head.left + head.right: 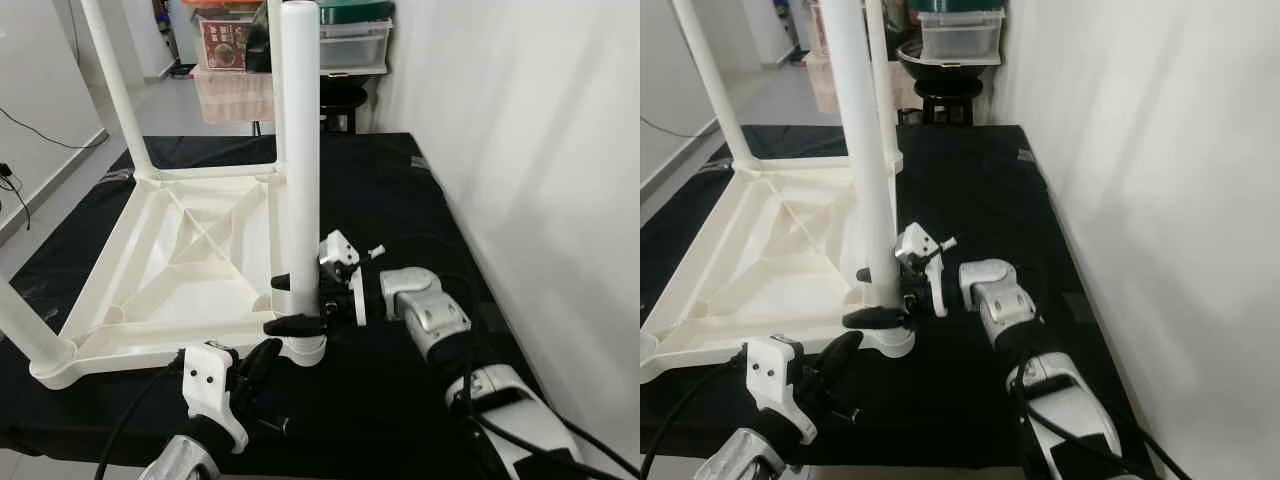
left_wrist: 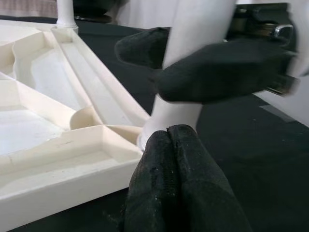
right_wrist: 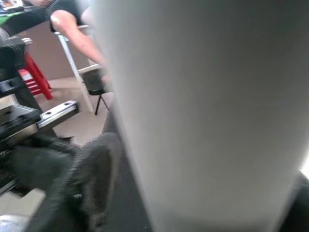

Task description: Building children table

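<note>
A white plastic table top (image 1: 170, 270) lies upside down on a black cloth (image 1: 400, 200) that covers the work table. The cloth runs along a white wall (image 1: 540, 150) at 3 o'clock.

White legs stick up from the corners of the table top. The nearest one, the near leg (image 1: 300, 150), stands straight up in its round socket at the corner close to the robot, in the middle of the head views. A far leg (image 1: 118, 90) leans up at 11 o'clock. Another leg end (image 1: 25, 330) shows at 9 o'clock.

The right gripper (image 1: 293, 303) comes in from 3 o'clock and reaches around the near leg low down, just above the socket. One black finger is on each side of the leg, so its jaws are open around the leg.

The left gripper (image 1: 262, 360) sits at 6 o'clock, above the cloth, just in front of the socket. In the left wrist view its two black fingers (image 2: 169, 193) press flat together with nothing between them, and they point at the bottom of the near leg.

Clear storage boxes (image 1: 355, 40) sit far back at 12 o'clock.
</note>
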You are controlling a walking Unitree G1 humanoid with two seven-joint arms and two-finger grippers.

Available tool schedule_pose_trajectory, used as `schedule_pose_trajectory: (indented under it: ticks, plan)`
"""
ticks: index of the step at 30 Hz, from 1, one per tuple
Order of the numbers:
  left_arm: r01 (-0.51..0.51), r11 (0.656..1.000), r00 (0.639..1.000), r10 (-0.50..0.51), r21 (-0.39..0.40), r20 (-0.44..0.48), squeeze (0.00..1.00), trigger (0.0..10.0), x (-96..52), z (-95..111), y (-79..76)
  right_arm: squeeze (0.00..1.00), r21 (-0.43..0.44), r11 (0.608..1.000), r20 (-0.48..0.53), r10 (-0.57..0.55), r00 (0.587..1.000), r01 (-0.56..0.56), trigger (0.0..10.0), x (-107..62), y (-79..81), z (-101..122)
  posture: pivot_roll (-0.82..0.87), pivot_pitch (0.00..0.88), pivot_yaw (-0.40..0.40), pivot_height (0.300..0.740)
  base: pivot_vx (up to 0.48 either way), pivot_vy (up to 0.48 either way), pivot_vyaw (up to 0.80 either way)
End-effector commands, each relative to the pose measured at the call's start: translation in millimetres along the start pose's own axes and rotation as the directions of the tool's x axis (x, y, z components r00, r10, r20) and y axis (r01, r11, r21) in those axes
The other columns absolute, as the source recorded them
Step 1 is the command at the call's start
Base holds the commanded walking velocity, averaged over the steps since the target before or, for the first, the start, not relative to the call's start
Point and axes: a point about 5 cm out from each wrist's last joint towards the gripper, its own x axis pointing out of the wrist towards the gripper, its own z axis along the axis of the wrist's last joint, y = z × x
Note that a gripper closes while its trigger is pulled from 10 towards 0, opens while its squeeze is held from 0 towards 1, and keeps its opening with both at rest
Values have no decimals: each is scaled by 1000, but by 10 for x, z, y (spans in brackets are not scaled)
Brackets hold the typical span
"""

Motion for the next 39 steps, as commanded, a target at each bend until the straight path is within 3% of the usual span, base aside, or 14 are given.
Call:
schedule_pose_trajectory:
  ticks: [1,16,17,18,19,21,23,26,29,30,31,32,33,39]
  plan:
    - [-13,1000,1000,13,9,-24,0,10000,-10,-56,23,0,-3,1000,5,25,1000,-25,0,27,0,8,30,0,-15,740,0,0,0]
    - [-16,1000,1000,16,6,-23,0,10000,-35,-61,13,0,17,994,9,-107,994,107,0,-217,74,-357,20,0,-20,740,0,0,0]
    - [-21,1000,1000,21,10,-22,0,10000,-51,-54,19,0,123,839,35,-537,843,529,0,-109,-2,-414,27,0,-38,740,0,0,0]
    - [-21,1000,1000,21,10,-22,0,10000,-51,-54,19,0,123,839,35,-537,843,529,0,-109,-2,-414,27,0,-38,740,0,0,0]
    - [-26,1000,999,27,14,-20,0,10000,-72,-38,34,0,163,582,-45,-802,595,797,0,-30,192,-560,11,0,-23,740,0,0,0]
    - [-27,999,999,28,16,-23,0,10000,-75,-46,41,0,145,600,-54,-789,612,787,0,-21,244,-545,-7,0,-17,740,0,0,0]
    - [-27,1000,999,27,14,-23,0,10000,-69,-50,42,0,112,714,-62,-689,722,691,0,18,261,-547,22,0,-44,740,0,0,0]
    - [-27,1000,999,27,10,-21,0,10000,-52,-47,35,0,96,743,-55,-660,749,662,0,91,220,-540,5,0,-28,740,0,0,0]
    - [-44,999,999,44,14,-13,0,10000,-57,-40,46,0,89,722,-62,-684,727,686,0,85,232,-513,9,0,-25,740,0,0,0]
    - [-46,999,999,47,15,-11,0,10000,-59,-38,49,0,93,707,-71,-697,713,701,7373,76,230,-518,9,0,-25,740,0,0,0]
    - [-45,999,999,45,13,-11,0,10000,-55,-38,49,0,120,682,-77,-718,692,721,10000,70,239,-510,2,0,-22,740,0,0,0]
    - [-42,999,999,42,12,-11,0,10000,-52,-40,48,827,140,664,-82,-731,677,734,10000,67,249,-504,2,0,-22,740,0,0,0]
    - [-32,999,999,32,6,-15,0,10000,-46,-44,42,1000,145,689,-61,-710,701,710,10000,79,259,-453,-3,0,-18,740,0,0,0]
    - [-19,1000,1000,19,-1,-19,0,10000,-35,-51,30,1000,145,817,73,-571,817,558,10000,130,272,-187,1,0,-20,740,0,0,0]
